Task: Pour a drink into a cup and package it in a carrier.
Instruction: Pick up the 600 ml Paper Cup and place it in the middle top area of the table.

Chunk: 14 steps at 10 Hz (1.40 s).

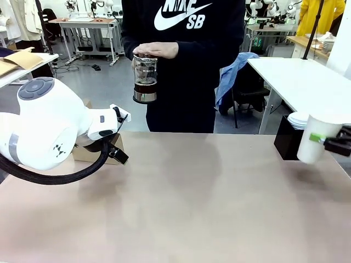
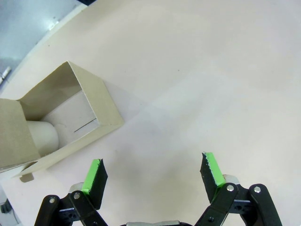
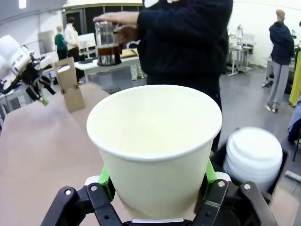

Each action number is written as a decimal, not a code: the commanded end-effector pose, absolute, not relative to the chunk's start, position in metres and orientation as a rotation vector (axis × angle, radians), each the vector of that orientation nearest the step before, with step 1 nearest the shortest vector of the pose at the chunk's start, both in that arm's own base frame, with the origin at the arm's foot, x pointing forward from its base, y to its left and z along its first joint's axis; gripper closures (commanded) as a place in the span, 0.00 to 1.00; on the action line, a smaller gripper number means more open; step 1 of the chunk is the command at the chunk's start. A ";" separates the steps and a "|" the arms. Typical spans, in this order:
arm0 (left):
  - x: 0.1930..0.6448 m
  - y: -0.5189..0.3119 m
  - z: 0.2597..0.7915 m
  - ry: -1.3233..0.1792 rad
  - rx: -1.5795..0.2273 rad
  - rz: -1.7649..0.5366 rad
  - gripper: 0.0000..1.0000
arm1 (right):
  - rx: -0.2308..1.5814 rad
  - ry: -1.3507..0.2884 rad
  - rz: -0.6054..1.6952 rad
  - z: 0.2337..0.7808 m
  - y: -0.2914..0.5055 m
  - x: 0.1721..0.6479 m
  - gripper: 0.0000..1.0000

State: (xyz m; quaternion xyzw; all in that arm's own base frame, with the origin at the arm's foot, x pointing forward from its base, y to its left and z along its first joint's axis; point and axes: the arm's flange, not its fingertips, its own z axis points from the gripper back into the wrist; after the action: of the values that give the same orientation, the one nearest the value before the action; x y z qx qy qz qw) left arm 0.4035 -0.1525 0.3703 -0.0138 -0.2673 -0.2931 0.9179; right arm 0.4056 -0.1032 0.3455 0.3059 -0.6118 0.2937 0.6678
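Observation:
A person across the table holds the clear glass jug [image 1: 145, 76] upright by its lid, above the table's far edge. The dark drink [image 1: 145, 87] fills its lower part. My right gripper [image 1: 317, 139] is shut on a white paper cup [image 1: 316, 137] at the table's right edge. In the right wrist view the cup [image 3: 155, 136] stands upright and empty between the green pads [image 3: 209, 172]. My left gripper [image 2: 153, 172] is open with nothing between its fingers, hovering over the table beside the brown cardboard carrier [image 2: 94, 101]. The carrier [image 1: 81, 154] sits at the far left, partly behind my left arm.
A black box [image 1: 286, 139] holding a stack of white lids [image 3: 254, 157] stands at the far right corner, just behind the cup. A pale rounded shape [image 2: 44, 134] lies inside the carrier. The tan tabletop [image 1: 208, 197] stretches bare between the arms.

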 end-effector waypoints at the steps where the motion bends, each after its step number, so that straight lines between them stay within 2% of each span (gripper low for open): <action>1: 0.404 -0.152 0.370 -0.550 -0.029 -0.601 0.00 | 0.665 -1.364 0.658 0.383 -0.044 0.423 0.20; 4: 0.404 -0.152 0.370 -0.550 -0.029 -0.601 0.00 | 0.693 -1.370 0.696 0.394 0.043 0.471 0.20; 8: 0.404 -0.152 0.370 -0.550 -0.029 -0.601 0.00 | 0.657 -1.441 0.702 0.346 0.142 0.512 0.20; 12: 0.404 -0.152 0.370 -0.550 -0.029 -0.601 0.00 | 0.647 -1.423 0.732 0.302 0.164 0.520 0.20; 14: 0.404 -0.152 0.370 -0.550 -0.029 -0.601 0.00 | 0.790 -1.403 0.778 0.301 0.155 0.523 0.20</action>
State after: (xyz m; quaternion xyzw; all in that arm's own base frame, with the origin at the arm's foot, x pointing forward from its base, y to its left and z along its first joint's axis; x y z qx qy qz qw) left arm 0.4037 -0.1522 0.3702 -0.0135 -0.2672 -0.2927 0.9180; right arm 0.5229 0.1525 0.3100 0.3223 -0.6145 0.3182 0.6460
